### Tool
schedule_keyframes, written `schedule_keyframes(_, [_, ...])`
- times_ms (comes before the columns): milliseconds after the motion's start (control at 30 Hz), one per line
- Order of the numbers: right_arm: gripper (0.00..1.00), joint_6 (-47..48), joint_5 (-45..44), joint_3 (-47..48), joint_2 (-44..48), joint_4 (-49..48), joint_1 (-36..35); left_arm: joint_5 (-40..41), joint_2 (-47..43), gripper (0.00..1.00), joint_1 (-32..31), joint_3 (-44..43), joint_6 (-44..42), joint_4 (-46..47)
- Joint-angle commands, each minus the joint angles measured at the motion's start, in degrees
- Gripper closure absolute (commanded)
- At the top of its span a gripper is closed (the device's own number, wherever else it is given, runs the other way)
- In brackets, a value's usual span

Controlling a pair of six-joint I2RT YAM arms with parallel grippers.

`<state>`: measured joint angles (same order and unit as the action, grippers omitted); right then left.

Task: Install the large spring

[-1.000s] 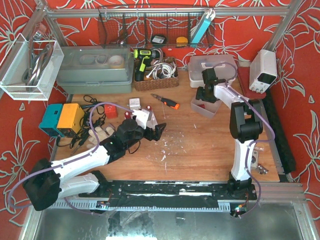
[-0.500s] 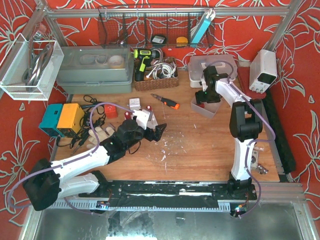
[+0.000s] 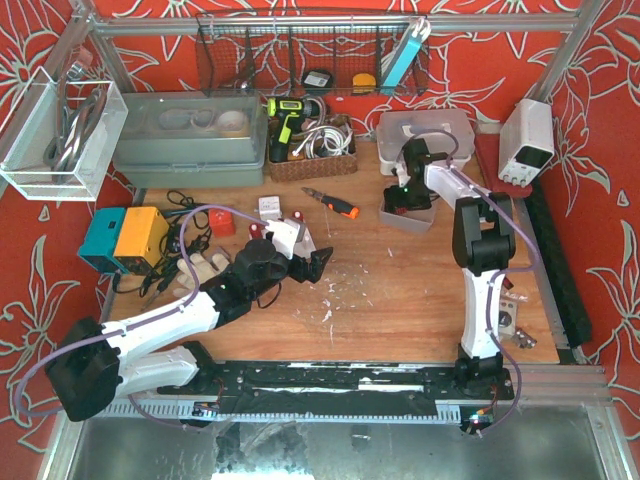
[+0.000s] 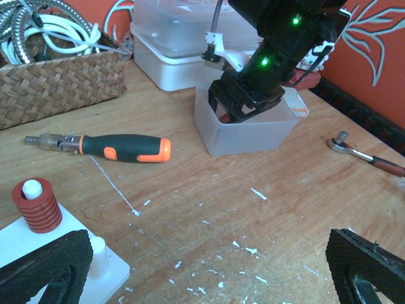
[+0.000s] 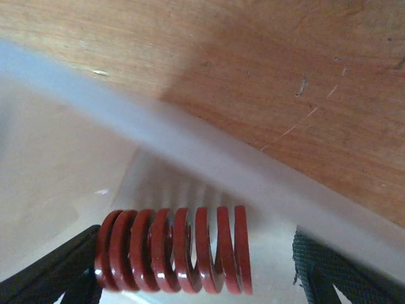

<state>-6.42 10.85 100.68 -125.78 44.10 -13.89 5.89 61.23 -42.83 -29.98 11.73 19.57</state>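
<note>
Spring [image 5: 174, 250], large, red and coiled, lies on its side on the floor of a translucent bin [image 4: 247, 133] that stands on the wooden worktop [image 4: 209, 190], just in front of a lidded white box [image 4: 171, 57]. Right jaws are down inside that bin and stand open astride the spring. One finger [image 5: 50, 272] is at its left end, touching or not I cannot tell. The other [image 5: 335, 272] stands clear of its right end, so nothing is clamped. Left jaws hang wide open and empty high over the worktop, well apart from the bin. Just beside them sits a white fixture block [image 4: 66, 231] with a second red spring [image 4: 36, 206] seated on a peg. An orange-and-black screwdriver [image 4: 120, 147] lies between block and bin.
</note>
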Motion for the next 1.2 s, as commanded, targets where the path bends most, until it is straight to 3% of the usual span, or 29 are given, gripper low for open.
schedule_keyframes(0, [0.21,2.0,-1.8,1.1,-3.1,1.5,-0.6,0.9,-0.6,0.00,-0.6,0.1,-0.7,0.4])
schedule_keyframes(200, [0.26,2.5,-7.3,2.0,-3.5,3.2,-0.5,1.1,-0.1,0.00,-0.6,-0.2,-0.8,0.2])
schedule_keyframes(567, [0.54,3.7,-5.4,-1.1,0.9,-0.5,-0.7,1.3,0.3,0.00,-0.6,-0.2,-0.9,0.3])
schedule_keyframes(967, [0.63,-1.1,-4.1,-6.4,11.8,-2.6,-0.8,3.1,0.8,0.00,-0.6,0.1,-0.5,0.7])
schedule_keyframes(1167, [0.68,-6.1,4.0,-11.4,20.2,-5.5,-1.1,6.0,-0.7,0.00,-0.6,1.5,-0.6,3.2])
